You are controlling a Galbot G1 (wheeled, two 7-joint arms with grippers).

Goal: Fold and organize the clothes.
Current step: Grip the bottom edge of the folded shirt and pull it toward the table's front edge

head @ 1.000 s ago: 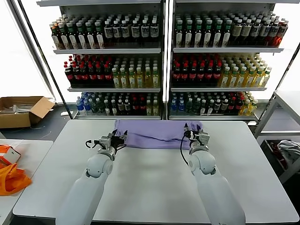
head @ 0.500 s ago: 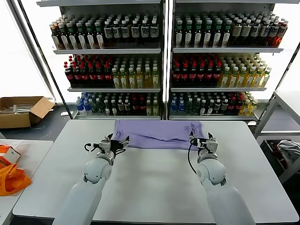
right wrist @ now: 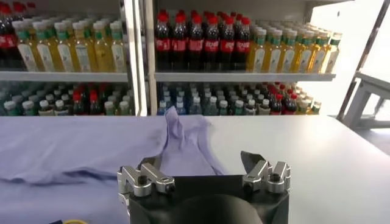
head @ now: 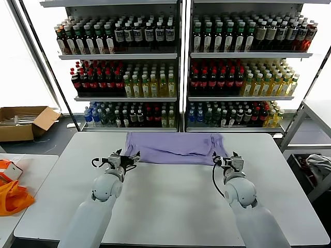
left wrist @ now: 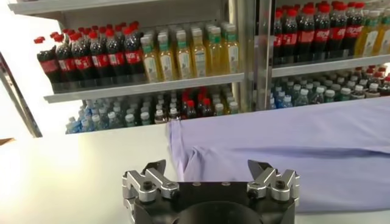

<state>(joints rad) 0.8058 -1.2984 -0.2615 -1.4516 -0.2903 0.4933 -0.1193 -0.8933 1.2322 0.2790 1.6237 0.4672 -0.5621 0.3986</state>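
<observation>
At the far left edge of the head view, an orange bag (head: 11, 194) lies on a side table (head: 31, 170), with an open cardboard box (head: 23, 121) on the floor above it in the frame. The white bench (head: 170, 206) fills the centre and lower part of the picture, most of its surface bare around and below the two arms.

The left gripper (head: 125, 160) sits left of centre, its fingers spread wide and holding nothing, just short of the near hem of the lavender T-shirt (head: 173, 148). The shirt lies spread in a flattened band along the bench's far edge, upper centre of the frame, its right end bunched into a raised fold; the left wrist view shows its corner (left wrist: 183, 137) just beyond the fingers.

The right gripper (head: 230, 162), right of centre, is likewise released and empty, beside the shirt's right end, which the right wrist view shows rising in a crumpled peak (right wrist: 177, 131).

Behind the bench, two shelving units (head: 181, 62) stocked with bottled drinks span the top of the frame. At the lower right edge, a grey-white cloth bundle (head: 319, 166) rests on a separate rack, well apart from the bench.
</observation>
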